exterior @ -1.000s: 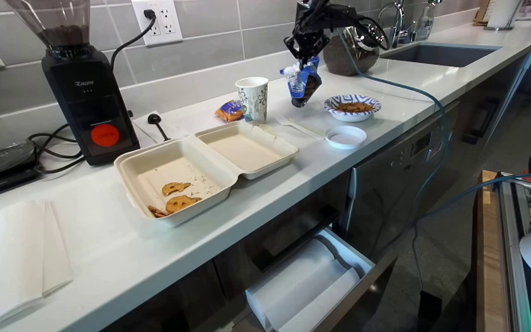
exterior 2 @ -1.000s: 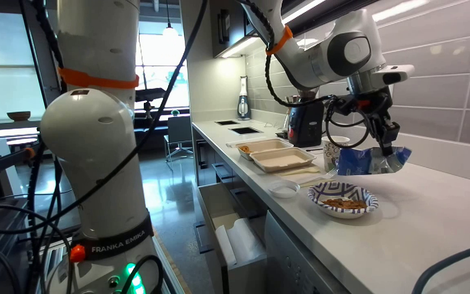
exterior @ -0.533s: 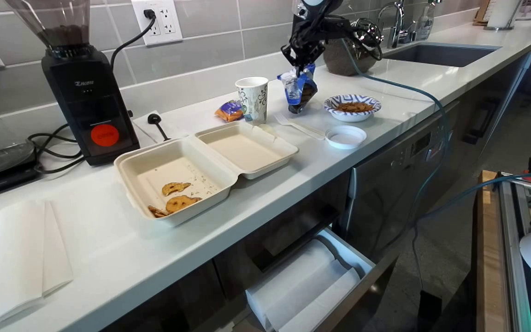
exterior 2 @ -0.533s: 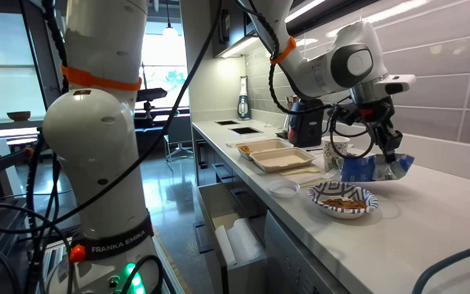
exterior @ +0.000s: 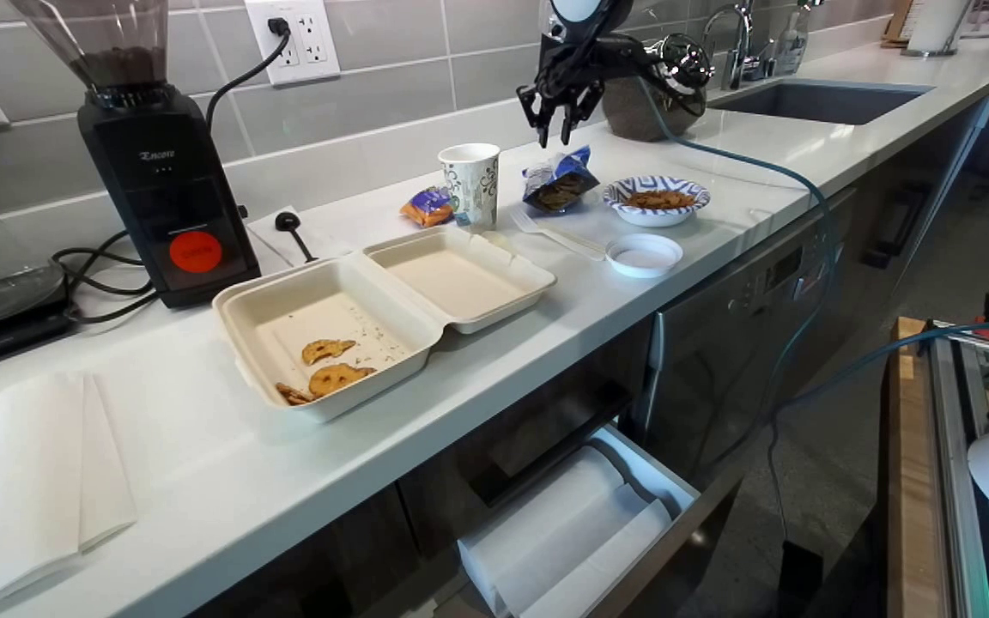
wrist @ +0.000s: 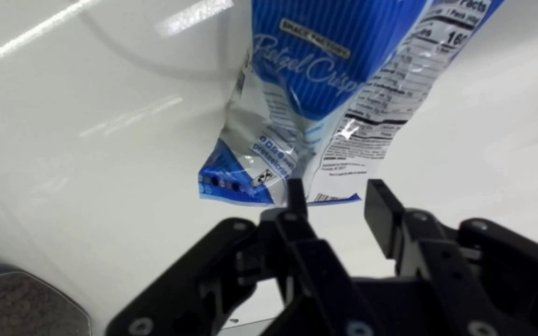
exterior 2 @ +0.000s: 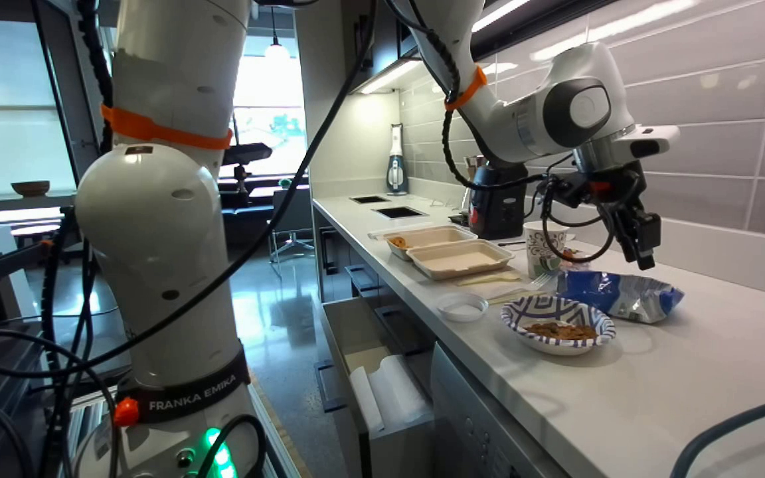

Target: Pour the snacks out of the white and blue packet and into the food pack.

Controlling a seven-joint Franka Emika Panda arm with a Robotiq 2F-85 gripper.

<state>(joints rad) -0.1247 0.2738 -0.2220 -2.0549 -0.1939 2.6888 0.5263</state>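
The white and blue packet (exterior: 556, 182) lies on its side on the counter behind the patterned bowl. It also shows in an exterior view (exterior 2: 635, 297). A dark part of it faces the food pack side. My gripper (exterior: 555, 140) is open and empty just above the packet. In the wrist view my gripper (wrist: 335, 191) has its fingers apart, with the packet (wrist: 315, 60) below and beyond them. The food pack (exterior: 452, 276) stands open on the counter, also in an exterior view (exterior 2: 459, 259). Several brown snacks (exterior: 340, 378) and crumbs lie in its near-left half.
A patterned bowl (exterior: 657, 215) with brown pieces stands beside the packet. A small white dish (exterior: 644, 257), a pale fork (exterior: 559, 237), a paper cup (exterior: 471, 184) and an orange-purple bag (exterior: 428, 207) are nearby. A coffee grinder (exterior: 164, 180) stands behind the food pack. A drawer (exterior: 683, 506) is open below.
The packet has come down onto the counter and been let go. My gripper has opened and stands above it. The food pack and its snacks have not changed.
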